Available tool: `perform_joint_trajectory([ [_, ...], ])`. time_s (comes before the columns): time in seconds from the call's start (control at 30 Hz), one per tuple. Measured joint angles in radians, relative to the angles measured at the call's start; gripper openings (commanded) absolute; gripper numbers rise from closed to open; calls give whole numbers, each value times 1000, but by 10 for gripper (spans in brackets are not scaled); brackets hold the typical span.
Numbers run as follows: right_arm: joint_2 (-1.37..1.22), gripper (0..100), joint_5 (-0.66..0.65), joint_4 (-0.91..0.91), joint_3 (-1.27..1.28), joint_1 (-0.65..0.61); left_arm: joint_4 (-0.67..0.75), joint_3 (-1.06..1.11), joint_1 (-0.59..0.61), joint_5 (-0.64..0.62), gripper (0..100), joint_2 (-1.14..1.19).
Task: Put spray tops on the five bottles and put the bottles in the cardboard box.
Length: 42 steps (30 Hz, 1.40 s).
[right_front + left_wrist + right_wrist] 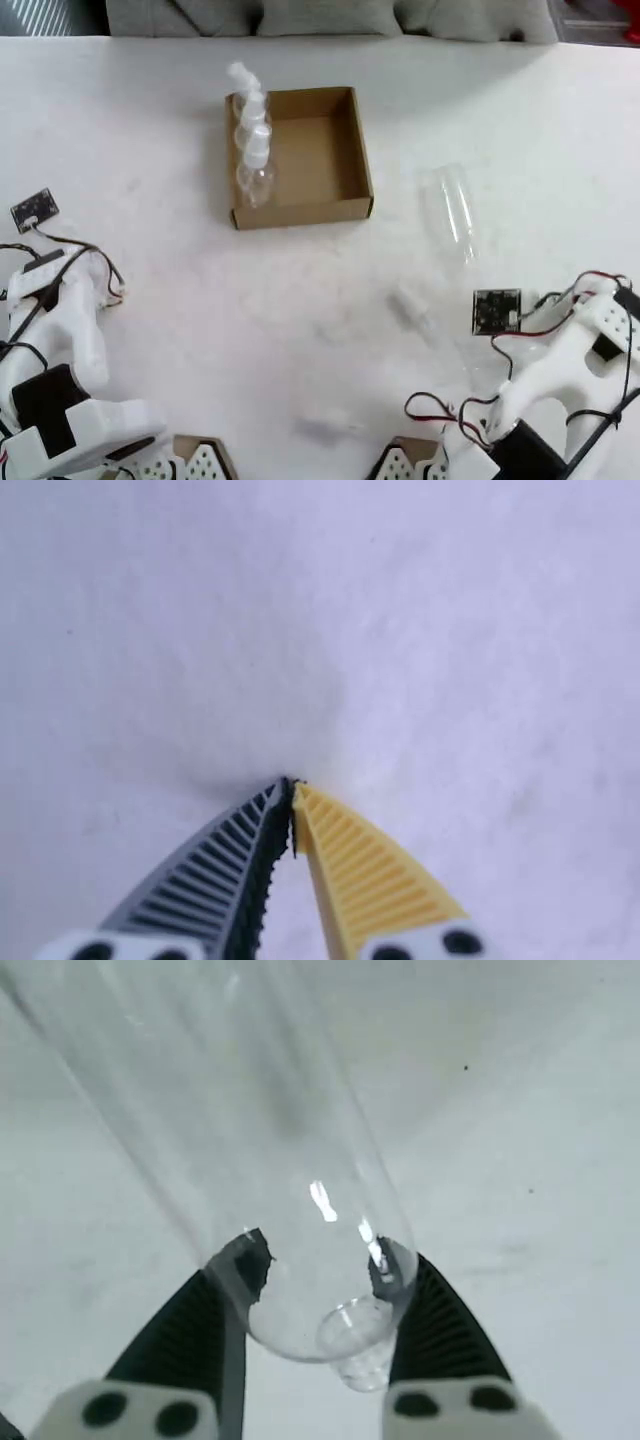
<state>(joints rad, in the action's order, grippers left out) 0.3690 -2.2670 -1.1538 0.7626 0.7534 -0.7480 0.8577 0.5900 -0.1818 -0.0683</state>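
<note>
1. Table (520, 110): box (300, 213) at upper centre of the high view, with capped bottles (252, 140) along its left wall.
2. Bottle (270, 1160), neck bare, is clamped at the shoulder by the right claw (318, 1265).
3. Left claw (291, 790) is pinched shut and empty, low over the table.
4. My read of the step: capping this one. The next move needs the neck held steady.

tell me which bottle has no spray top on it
The clear bottle lying on the table outside the cardboard box, its bare neck at the right gripper. The bottles standing in the box carry white spray tops.
</note>
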Motion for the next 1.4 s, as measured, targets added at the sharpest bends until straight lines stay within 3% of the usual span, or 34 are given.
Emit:
perform_joint_trajectory([
  [0.2, 0, 235, 3, 137, 84, 15, 0, 0, 0, 0, 22, 0],
  [0.33, 0, 239, 91, 149, 86, 8, 0, 0, 0, 0, 22, 0],
  [0.53, 0, 241, 325, 149, 81, -72, 0, 0, 0, 0, 22, 0],
  [0.77, 5, 236, 476, 149, 58, -126, 0, 0, 0, 0, 22, 0],
  [0.9, 5, 198, 681, 149, -48, -124, 0, 0, 0, 0, 22, 0],
  [1.07, 5, 21, 1051, 118, -155, -94, 0, 0, 0, 0, 22, 0],
  [1.17, 5, 33, 1201, 66, -186, -61, 0, 0, 0, 0, 22, 0],
  [1.4, 2, 16, 1413, -34, -175, 51, 0, 0, 0, 0, 22, 0],
])
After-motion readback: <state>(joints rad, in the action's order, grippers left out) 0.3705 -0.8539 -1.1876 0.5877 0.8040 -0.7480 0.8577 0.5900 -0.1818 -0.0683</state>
